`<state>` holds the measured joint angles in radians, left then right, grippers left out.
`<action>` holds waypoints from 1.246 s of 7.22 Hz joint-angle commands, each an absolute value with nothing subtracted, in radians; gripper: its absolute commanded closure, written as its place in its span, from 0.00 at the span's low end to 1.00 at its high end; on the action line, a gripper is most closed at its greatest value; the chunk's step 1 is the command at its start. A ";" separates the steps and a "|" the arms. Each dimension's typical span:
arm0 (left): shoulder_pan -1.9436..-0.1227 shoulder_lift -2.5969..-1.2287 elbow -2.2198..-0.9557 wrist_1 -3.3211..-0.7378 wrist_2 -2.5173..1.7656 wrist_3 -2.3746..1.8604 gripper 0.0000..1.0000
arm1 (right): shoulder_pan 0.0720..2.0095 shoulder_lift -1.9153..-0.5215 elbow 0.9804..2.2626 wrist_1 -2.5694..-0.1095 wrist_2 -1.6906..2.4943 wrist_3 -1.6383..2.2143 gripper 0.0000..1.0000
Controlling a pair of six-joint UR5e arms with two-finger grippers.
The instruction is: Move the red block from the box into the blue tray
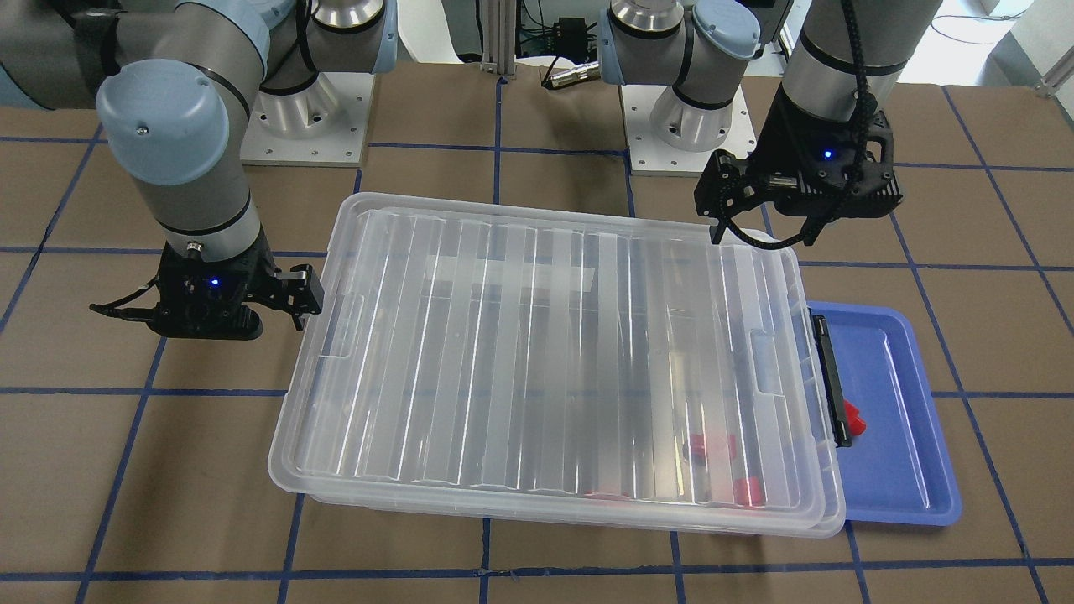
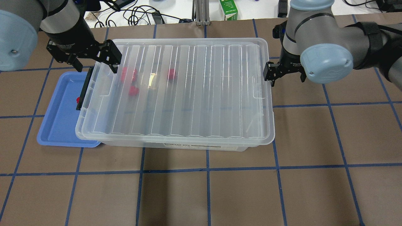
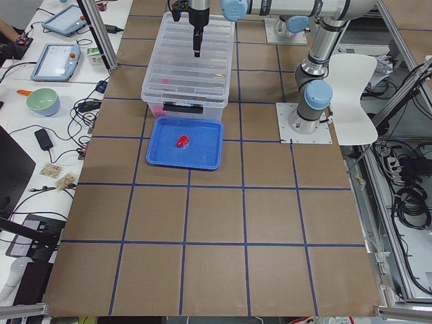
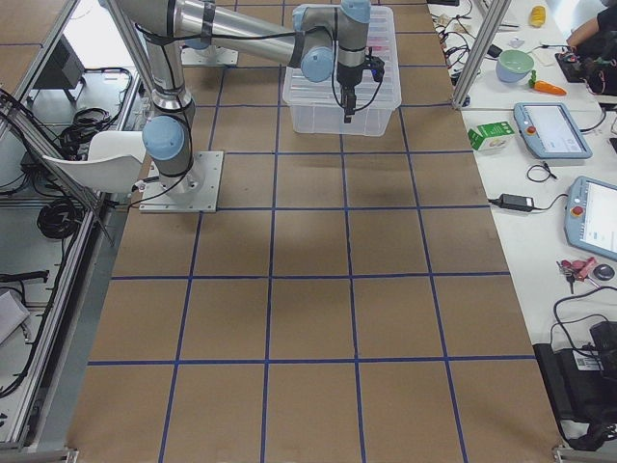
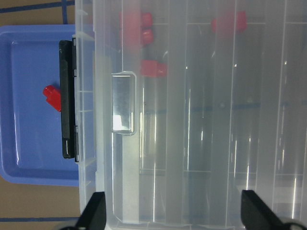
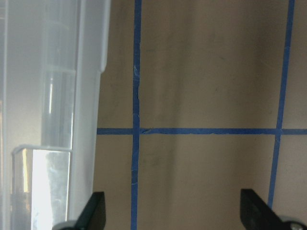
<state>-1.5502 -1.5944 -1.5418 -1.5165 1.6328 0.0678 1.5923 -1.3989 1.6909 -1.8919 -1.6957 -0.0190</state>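
Note:
The box (image 2: 176, 91) is a clear bin with its ribbed lid closed and a black latch (image 2: 83, 89) on the short end by the blue tray (image 2: 59, 116). Three red blocks (image 2: 133, 91) show blurred through the lid near that end, also in the left wrist view (image 5: 153, 69). One more red block (image 1: 853, 417) lies in the blue tray (image 1: 898, 419), next to the latch. My left gripper (image 2: 95, 64) is open and empty above the box's latch-end far corner. My right gripper (image 2: 285, 75) is open and empty, just off the box's opposite short end.
The brown table has a grid of blue tape lines (image 2: 207, 166). A green carton (image 2: 228, 9) and cables lie beyond the far edge. The box overlaps the tray's edge. Both arm bases (image 1: 306, 117) stand behind the box.

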 commanded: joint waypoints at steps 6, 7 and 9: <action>-1.560 -1.588 -1.543 -1.506 1.637 0.046 0.00 | 1.588 -1.486 1.403 -1.460 -1.605 0.052 0.00; -1.560 -1.586 -1.545 -1.499 1.638 0.046 0.00 | 1.588 -1.509 1.437 -1.462 -1.602 0.063 0.00; -1.560 -1.582 -1.545 -1.496 1.641 0.048 0.00 | 1.586 -1.540 1.473 -1.474 -1.579 0.061 0.00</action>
